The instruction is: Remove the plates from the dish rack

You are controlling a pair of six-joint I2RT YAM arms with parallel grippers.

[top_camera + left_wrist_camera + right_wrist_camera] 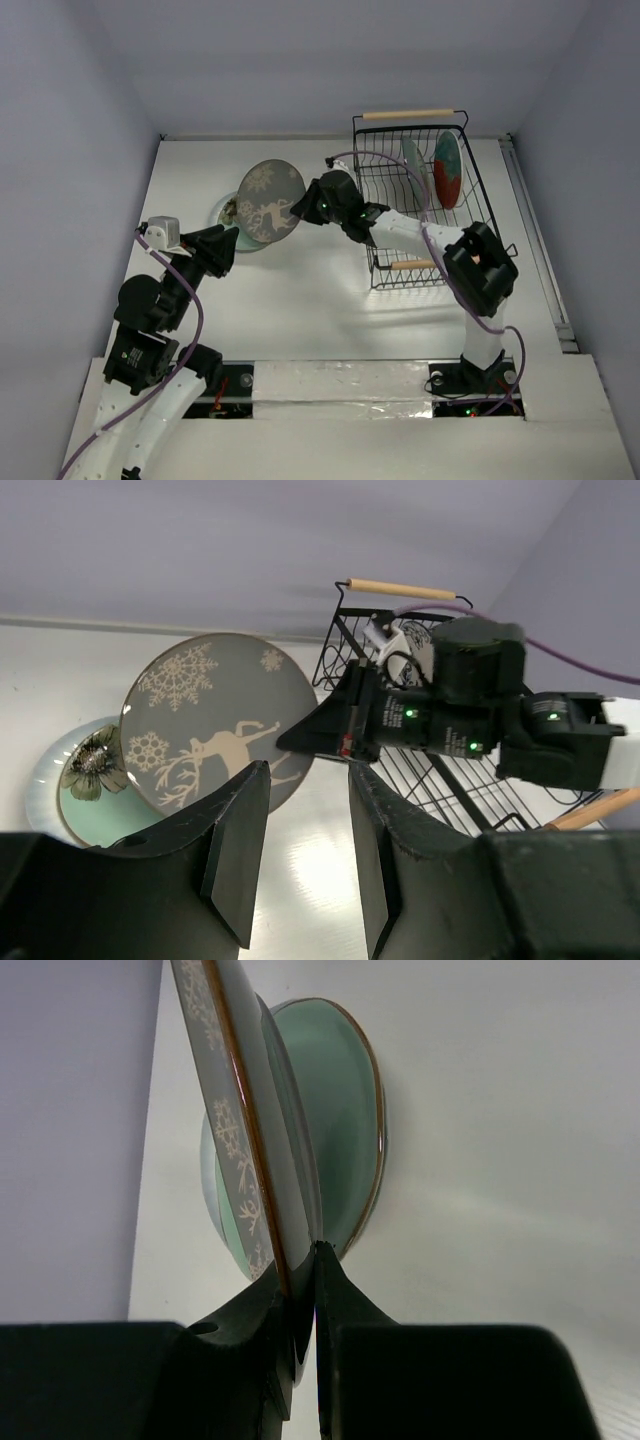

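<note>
My right gripper [298, 208] is shut on the right rim of the dark grey deer plate [268, 203] and holds it tilted on edge above the table. In the right wrist view the fingers [303, 1265] pinch the grey plate [225, 1110]. The pale green floral plate [226, 212] lies flat on the table just behind and under it, and also shows in the left wrist view [85, 780]. The black wire dish rack [478, 200] stands at the back right. It holds a pale plate [412, 160] and the red-rimmed teal plate [447, 168], both upright. My left gripper [228, 250] is open and empty, below the grey plate [215, 720].
The rack has a wooden handle at the back [408, 114] and one at the front [412, 264]. The right arm [480, 265] reaches across the rack's front right corner. Walls close the table at the back and both sides.
</note>
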